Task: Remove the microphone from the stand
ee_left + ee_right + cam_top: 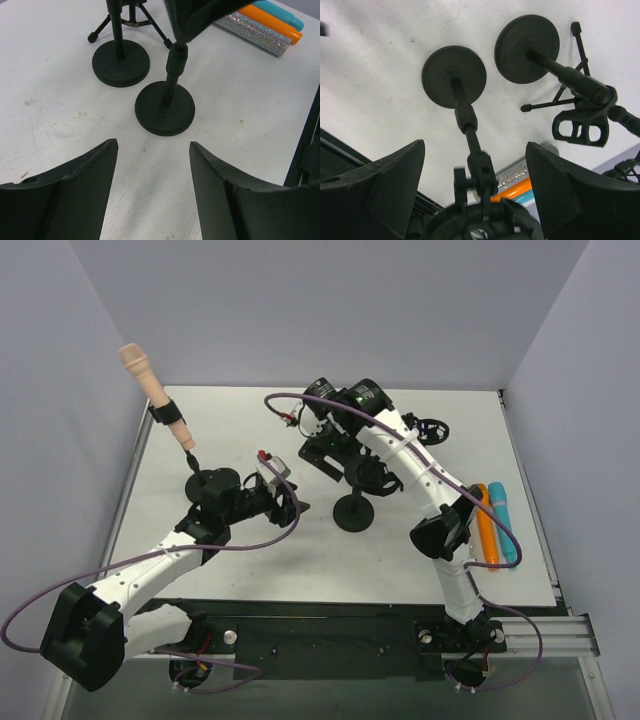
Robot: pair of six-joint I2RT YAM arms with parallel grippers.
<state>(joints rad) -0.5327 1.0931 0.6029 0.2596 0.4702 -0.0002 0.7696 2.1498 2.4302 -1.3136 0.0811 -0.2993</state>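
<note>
The black fingers of the right gripper (475, 147) are wide apart, with the thin pole of a black disc-based stand (454, 76) between them, touching neither. A second black disc-based stand (526, 48) sits beside it on the white table (370, 75).

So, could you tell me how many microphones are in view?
4: a beige one clipped in the far-left stand; silver, orange and teal lying together at right.

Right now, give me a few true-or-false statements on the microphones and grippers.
1. The left gripper is open and empty. True.
2. The orange microphone sits in a stand. False: it lies on the table beside the teal microphone.
3. A beige microphone sits in a clip at far left. True.
4. The right gripper is shut on a microphone. False: its jaws are open, no microphone between them.
</note>
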